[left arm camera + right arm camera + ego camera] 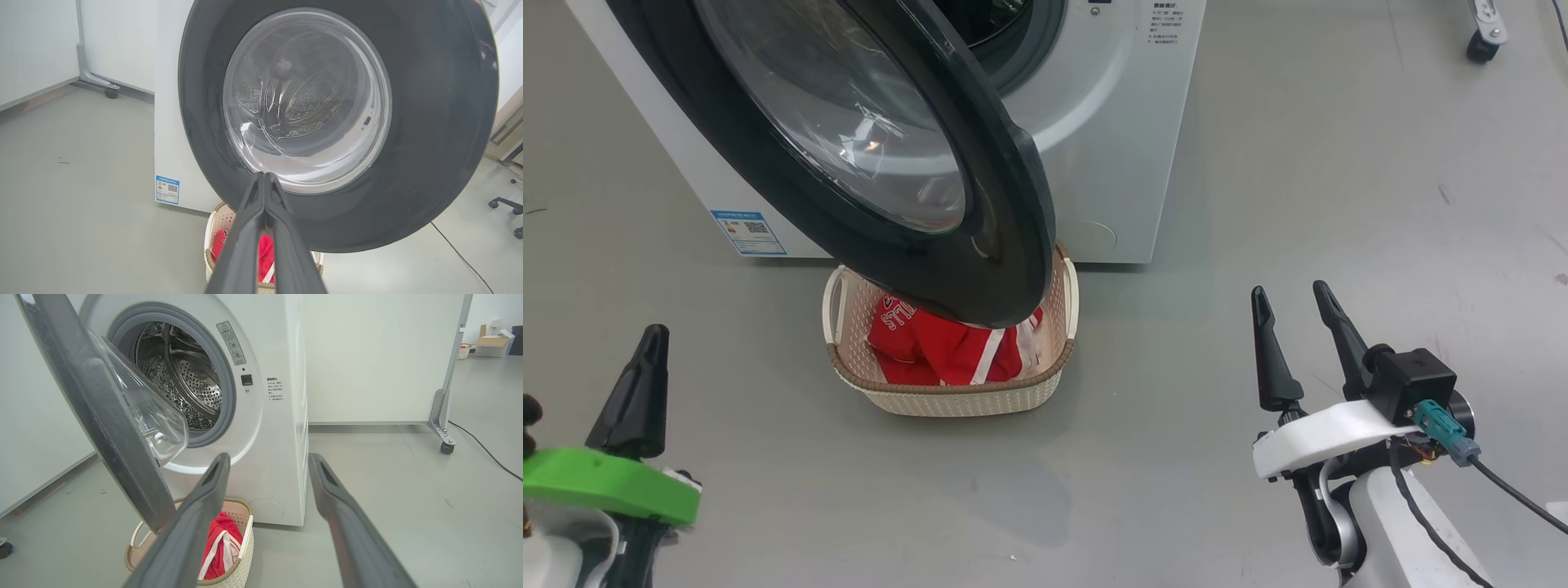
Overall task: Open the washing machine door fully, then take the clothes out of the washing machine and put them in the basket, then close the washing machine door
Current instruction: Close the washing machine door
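Observation:
The washing machine (1107,122) (278,457) stands at the back with its door (882,163) (429,122) (106,428) swung partly open, hanging over the basket (956,396) (214,228) (241,559) on the floor in front. Red clothes (939,347) (265,253) (220,543) with white trim lie in the basket. The steel drum (184,375) looks bare where it shows. My left gripper (645,343) (264,175) is shut and holds nothing, low at the left and short of the door. My right gripper (1290,298) (267,457) is open and holds nothing, to the right of the basket.
Grey floor (1258,204) spreads around the machine. A white partition on castors (445,447) stands behind on the right, with a black cable (482,449) running along the floor. A chair base (506,204) shows at the far right of the left wrist view.

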You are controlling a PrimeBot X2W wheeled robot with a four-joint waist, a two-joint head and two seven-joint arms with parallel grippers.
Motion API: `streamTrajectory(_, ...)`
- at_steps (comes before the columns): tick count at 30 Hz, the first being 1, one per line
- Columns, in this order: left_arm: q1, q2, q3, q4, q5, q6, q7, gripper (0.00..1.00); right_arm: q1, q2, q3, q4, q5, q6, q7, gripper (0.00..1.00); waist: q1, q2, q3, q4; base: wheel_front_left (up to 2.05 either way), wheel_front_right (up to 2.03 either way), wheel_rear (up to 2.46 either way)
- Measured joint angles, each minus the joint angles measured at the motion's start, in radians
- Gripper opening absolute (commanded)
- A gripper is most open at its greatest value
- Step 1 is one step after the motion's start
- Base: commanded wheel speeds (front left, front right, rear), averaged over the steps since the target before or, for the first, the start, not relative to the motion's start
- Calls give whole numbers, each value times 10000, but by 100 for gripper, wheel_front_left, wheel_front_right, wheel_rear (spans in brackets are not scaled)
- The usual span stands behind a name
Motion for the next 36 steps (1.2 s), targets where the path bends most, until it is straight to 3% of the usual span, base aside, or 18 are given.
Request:
streamTrajectory(5,161,313,-339,-36,1697,-2,-1047,0,2,-2,-90,-17,-17,6,0,100,-1,0,-49,58,0,0,0)
streamTrajectory(8,295,359,-416,-13,2173,0,-1338,0,5,2,-96,-27,-36,25,0,100,0,0,-64,107,0,0,0)
streamTrajectory(9,353,332,-476,-12,2347,2,-1335,0,6,2,-96,-36,-71,38,0,100,0,0,-64,123,0,0,0)
streamTrajectory(10,447,-104,-489,38,2740,171,-1333,0,10,0,-255,-245,-98,82,0,100,0,0,-17,248,0,0,0)
streamTrajectory(13,546,-324,-309,40,2890,393,-1333,0,11,10,-230,-242,-167,92,0,100,0,0,-28,304,0,0,0)
streamTrajectory(15,595,-437,-167,42,2964,466,-1333,91,11,8,-228,-244,-182,94,0,100,0,0,-27,328,0,0,0)
streamTrajectory(16,622,-460,-121,42,2974,468,-1333,100,11,10,-230,-244,-182,94,0,100,0,0,-23,339,0,0,0)
streamTrajectory(36,917,-1557,1216,-606,4355,614,-1329,100,107,10,-232,-240,-182,178,0,100,0,0,-49,458,0,0,0)
